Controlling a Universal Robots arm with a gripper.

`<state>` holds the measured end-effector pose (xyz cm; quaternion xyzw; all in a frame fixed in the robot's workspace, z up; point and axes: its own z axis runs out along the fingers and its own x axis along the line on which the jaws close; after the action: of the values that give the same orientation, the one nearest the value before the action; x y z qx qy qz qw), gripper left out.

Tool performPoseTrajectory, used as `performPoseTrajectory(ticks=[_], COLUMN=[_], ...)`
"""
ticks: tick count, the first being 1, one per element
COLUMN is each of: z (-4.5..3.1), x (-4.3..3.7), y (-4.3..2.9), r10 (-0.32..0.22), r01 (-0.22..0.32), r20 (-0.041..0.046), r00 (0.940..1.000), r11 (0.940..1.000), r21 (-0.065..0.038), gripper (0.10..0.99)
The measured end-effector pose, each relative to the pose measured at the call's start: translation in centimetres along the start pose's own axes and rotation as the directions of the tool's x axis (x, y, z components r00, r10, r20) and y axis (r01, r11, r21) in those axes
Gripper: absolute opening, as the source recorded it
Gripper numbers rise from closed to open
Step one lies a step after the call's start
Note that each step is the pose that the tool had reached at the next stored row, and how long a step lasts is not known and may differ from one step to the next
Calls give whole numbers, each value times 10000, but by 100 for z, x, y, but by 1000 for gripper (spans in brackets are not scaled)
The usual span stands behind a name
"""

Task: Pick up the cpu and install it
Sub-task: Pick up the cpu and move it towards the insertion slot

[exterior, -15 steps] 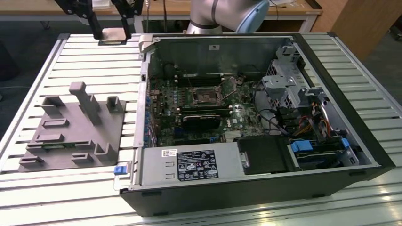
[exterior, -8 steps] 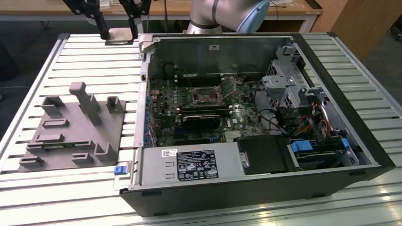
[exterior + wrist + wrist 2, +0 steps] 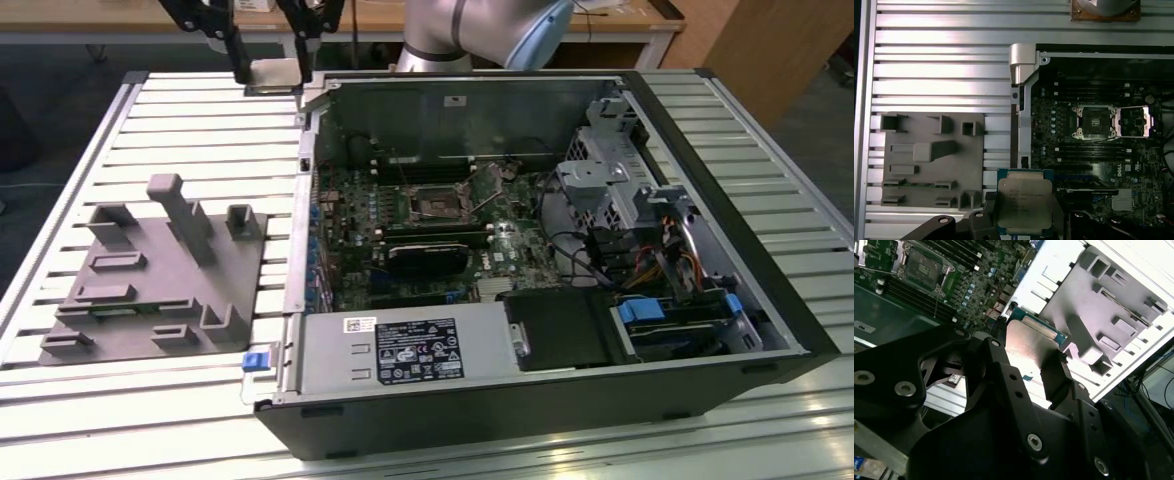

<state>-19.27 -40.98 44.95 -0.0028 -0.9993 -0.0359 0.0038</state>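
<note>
**While the Claw Holds the Cpu in the Air**

Where the exterior view looks down, the claw (image 3: 274,60) is closed on the cpu (image 3: 279,75). It hangs above the counter (image 3: 200,120), by a far corner of the open computer case (image 3: 534,420), on that view's left. The grey plate (image 3: 147,270) lies well apart from it.

In the second wrist view, two black fingers (image 3: 1051,377) pinch the cpu (image 3: 1029,347) by its edges. This close look at the grip is something the exterior view does not give.

In the first wrist view, the cpu (image 3: 1024,207) sits flat in the claw. The socket (image 3: 1094,122) is open, and its metal frame (image 3: 1134,122) is flipped to the side. Here the chip and the socket show together.

I think the job now is carrying the chip to the socket. To do it well, keep it flat, keep the pinch firm, go slowly, and match its sides to the socket's sides.
</note>
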Motion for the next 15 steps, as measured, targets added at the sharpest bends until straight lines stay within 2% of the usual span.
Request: performPoseTrajectory(ticks=[10,15], z=[8,26], x=[-266,-493], y=[4,37], r10=[-1,-2], r01=[1,2], r20=[0,1], r00=[10000,10000], r11=[10000,10000], r21=[0,-1], gripper=[525,525])
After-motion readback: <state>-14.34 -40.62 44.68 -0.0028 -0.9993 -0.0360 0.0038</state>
